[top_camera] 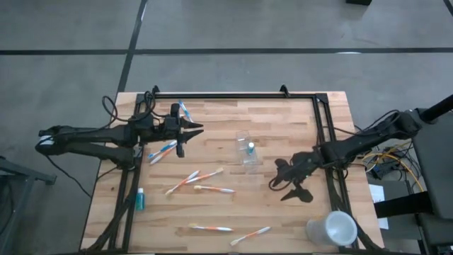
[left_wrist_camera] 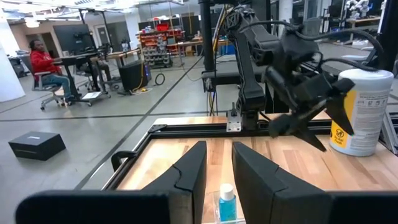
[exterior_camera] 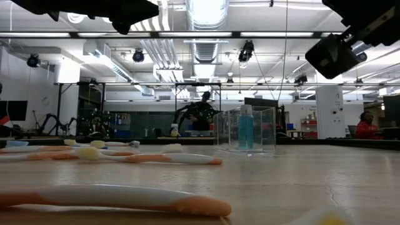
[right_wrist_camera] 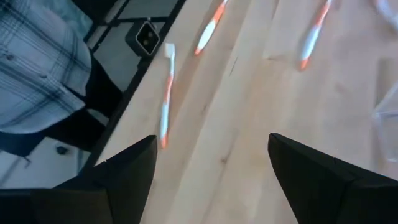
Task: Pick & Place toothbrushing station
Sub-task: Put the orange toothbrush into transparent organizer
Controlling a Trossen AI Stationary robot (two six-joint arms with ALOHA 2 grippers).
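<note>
Blue tube (left_wrist_camera: 227,202) half hidden behind left claw (left_wrist_camera: 219,163)

Wood-slat bench (top_camera: 283,212) with a black frame rail (top_camera: 233,94) along its far edge and sides. White wipes canister (left_wrist_camera: 362,112) upright on the bench at one near corner. Seated person in red (left_wrist_camera: 46,65) at a desk in the room behind.

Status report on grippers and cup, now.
Left gripper empty over the table. Right gripper open, empty. Small clear plastic cup upright, blue tube inside. Nothing obstructing.
</note>
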